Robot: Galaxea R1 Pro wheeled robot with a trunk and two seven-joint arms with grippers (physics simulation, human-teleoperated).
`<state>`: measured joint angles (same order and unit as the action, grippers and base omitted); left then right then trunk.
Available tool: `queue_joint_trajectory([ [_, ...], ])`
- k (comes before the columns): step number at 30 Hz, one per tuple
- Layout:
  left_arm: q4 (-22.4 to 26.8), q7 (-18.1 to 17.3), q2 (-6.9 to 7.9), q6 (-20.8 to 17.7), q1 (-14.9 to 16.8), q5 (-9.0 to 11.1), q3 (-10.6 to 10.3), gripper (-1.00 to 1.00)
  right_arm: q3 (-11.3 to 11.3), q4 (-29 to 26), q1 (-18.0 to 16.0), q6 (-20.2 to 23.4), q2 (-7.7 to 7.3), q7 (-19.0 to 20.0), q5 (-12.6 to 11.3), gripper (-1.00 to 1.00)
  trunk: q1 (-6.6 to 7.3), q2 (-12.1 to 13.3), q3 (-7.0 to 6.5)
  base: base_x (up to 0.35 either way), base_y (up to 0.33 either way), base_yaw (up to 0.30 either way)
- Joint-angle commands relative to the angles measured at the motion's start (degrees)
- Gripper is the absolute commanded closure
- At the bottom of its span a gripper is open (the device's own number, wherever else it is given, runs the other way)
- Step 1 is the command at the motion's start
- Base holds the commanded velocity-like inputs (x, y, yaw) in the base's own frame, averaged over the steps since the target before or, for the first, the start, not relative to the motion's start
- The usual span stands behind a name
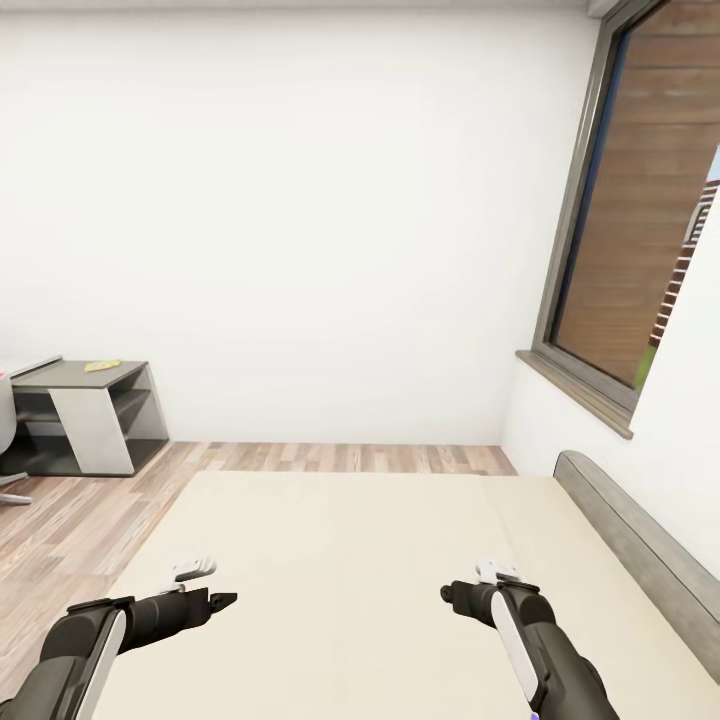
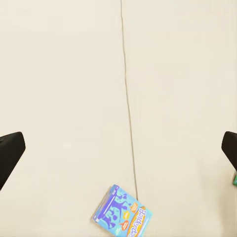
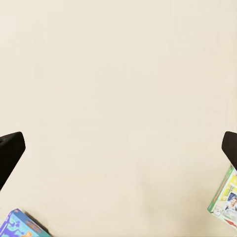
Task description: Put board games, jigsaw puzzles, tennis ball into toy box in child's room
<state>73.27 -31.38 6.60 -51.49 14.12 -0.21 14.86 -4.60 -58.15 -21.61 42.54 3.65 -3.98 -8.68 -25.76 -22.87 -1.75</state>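
Both arms reach over the bed [image 1: 350, 560], a wide cream surface. The left gripper [image 2: 118, 148] and right gripper [image 3: 118, 148] hang above it with fingers spread wide, holding nothing. A blue board game [image 2: 122, 213] lies flat on the bed below the left gripper; a white-green board game [image 3: 224, 193] lies on the bed near the right gripper. Beyond the bed's far corner stands the dark grey shelf [image 1: 85, 410].

Your right gripper [image 3: 118, 148] hangs wide open over the cream bed [image 3: 118, 89], a blue game carton [image 3: 19, 226] and a green-white carton [image 3: 225, 195] flanking it.
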Motion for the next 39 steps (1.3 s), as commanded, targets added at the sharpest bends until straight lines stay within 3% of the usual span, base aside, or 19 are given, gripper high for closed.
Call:
queue_joint_trajectory([
  [1,0.02,-0.26,-0.01,-0.35,0.03,-0.04,0.08,-1.0,-0.12,-0.07,-0.01,0.21,0.04,-0.42,-0.68,-1.0,-0.02,-0.05,0.04,0.0,0.0,0.0],
  [39,0.0,-0.22,-0.01,-0.27,0.03,-0.06,0.08,-1.0,-0.39,-0.03,-0.01,0.43,0.04,-0.29,-1.3,-1.0,-0.02,-0.05,3.08,0.0,0.0,0.058],
])
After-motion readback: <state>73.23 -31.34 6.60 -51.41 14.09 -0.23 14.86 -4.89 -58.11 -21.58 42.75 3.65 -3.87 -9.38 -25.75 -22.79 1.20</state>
